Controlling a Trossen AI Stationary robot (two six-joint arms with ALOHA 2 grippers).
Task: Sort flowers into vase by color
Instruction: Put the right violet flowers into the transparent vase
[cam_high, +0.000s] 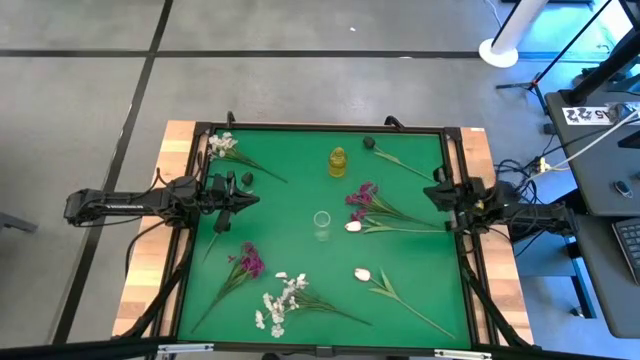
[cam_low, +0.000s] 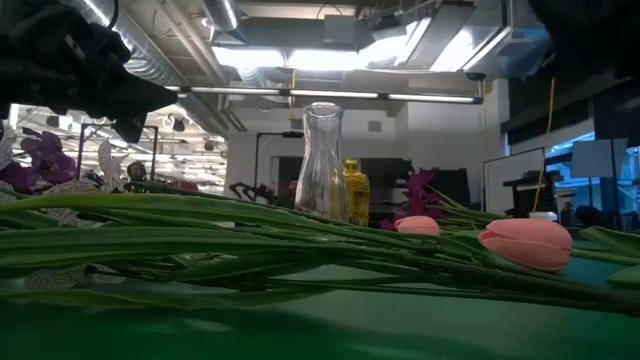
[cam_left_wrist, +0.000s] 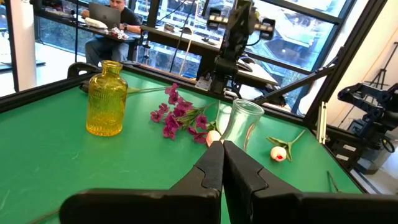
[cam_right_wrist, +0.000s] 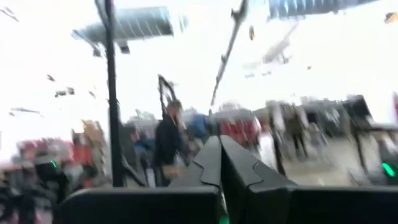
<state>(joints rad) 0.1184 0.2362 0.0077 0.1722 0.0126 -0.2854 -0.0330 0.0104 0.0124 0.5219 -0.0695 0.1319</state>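
The flowers lie flat on the green table. In the high view, a white sprig (cam_high: 222, 145) and a dark bloom (cam_high: 368, 143) are near the far edge. A magenta sprig (cam_high: 362, 200) and a tulip bud (cam_high: 353, 226) lie right of centre. Another magenta sprig (cam_high: 250, 261), white clusters (cam_high: 280, 300) and a second tulip bud (cam_high: 362, 273) lie near the front. A clear vase (cam_high: 321, 222) stands mid-table and a yellow vase (cam_high: 338, 161) behind it. My left gripper (cam_left_wrist: 222, 157) is shut, over the table's left side (cam_high: 245, 197). My right gripper (cam_right_wrist: 220, 148) is shut, at the right edge (cam_high: 440, 192).
A black frame (cam_high: 320, 128) borders the green mat, with wood beyond it. In the low view, green stems (cam_low: 250, 235) and a tulip bud (cam_low: 527, 243) lie close across the foreground. A person sits at a desk (cam_left_wrist: 109, 25) beyond the table.
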